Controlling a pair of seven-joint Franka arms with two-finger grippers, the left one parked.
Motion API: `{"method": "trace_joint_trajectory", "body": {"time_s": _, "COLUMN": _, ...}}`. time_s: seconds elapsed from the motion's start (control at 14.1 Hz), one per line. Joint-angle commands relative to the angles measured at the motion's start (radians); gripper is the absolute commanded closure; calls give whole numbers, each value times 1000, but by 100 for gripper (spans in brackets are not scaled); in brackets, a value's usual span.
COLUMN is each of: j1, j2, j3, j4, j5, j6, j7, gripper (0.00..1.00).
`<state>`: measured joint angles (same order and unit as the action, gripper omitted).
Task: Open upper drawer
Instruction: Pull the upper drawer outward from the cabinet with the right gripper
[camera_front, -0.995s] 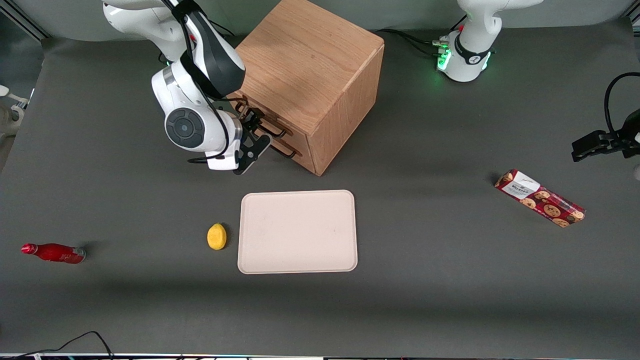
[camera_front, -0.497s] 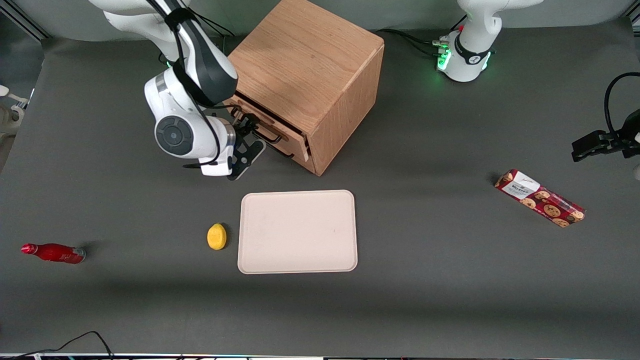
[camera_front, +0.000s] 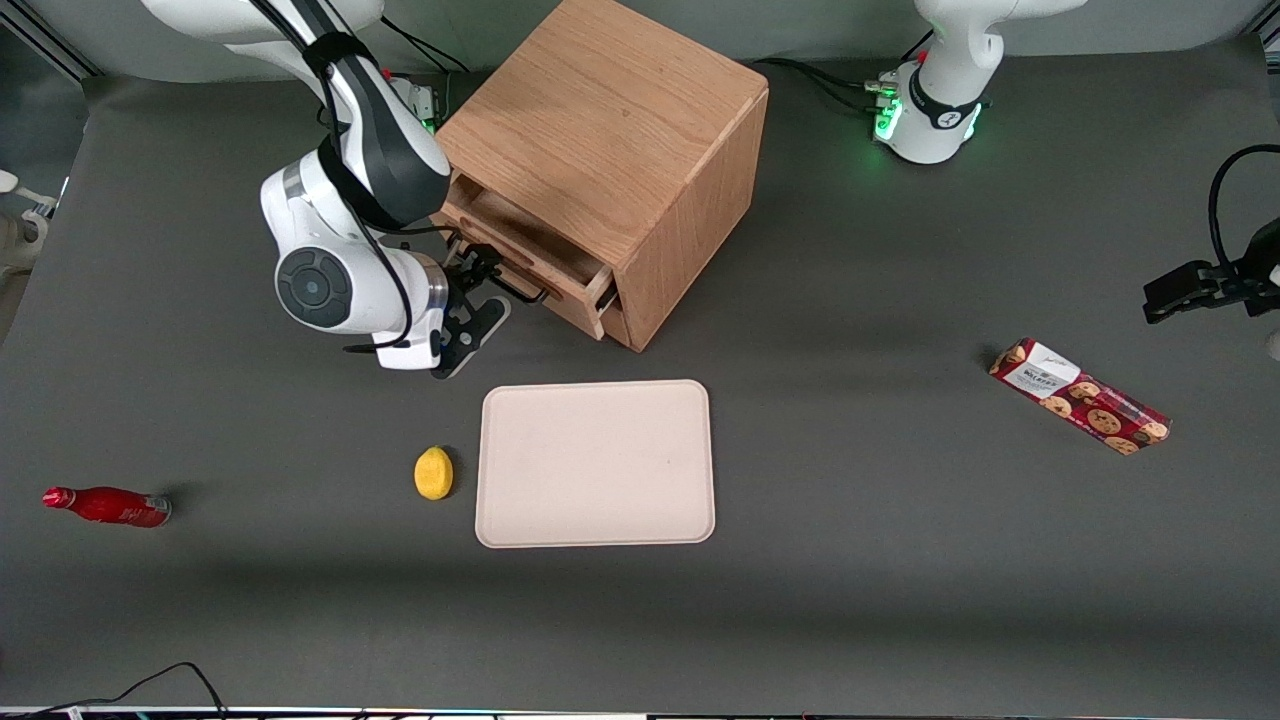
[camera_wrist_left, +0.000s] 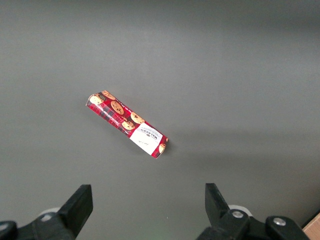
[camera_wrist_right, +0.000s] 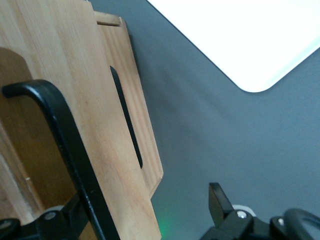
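1. Dark grey table (camera_front: 850, 560), matte, fills the front view; a pale grey wall runs along its edge farthest from the front camera.
2. Oak cabinet (camera_front: 610, 130) stands on the table, set at an angle, toward the working arm's end.
3. Beige tray (camera_front: 596, 463) lies flat, nearer the front camera than the cabinet. Yellow lemon (camera_front: 433, 472) sits just beside the tray, apart from it.
4. Red bottle (camera_front: 108, 506) lies on its side, far toward the working arm's end.
5. Red cookie box (camera_front: 1079, 396) lies flat toward the parked arm's end, well apart from everything else.
6. Upper drawer (camera_front: 530, 262) is pulled partway out of the cabinet; its open tray shows above the front panel. Lower drawer (camera_wrist_right: 131, 120) sits flush beneath it.
7. Gripper (camera_front: 478, 278) is at the front of the upper drawer, at the black handle (camera_wrist_right: 65, 145).
8. In the right wrist view the handle's bar passes between the fingers (camera_wrist_right: 220, 202); they stand spread, with a clear gap to one finger.
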<state>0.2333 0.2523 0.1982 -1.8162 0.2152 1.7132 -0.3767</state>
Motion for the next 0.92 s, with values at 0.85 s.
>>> {"method": "trace_joint_trajectory", "body": {"time_s": 0.85, "j1": -201, "j2": 87, "j3": 155, "j4": 107, "j5": -118, "j6": 34, "j7": -50, "gripper": 0}}
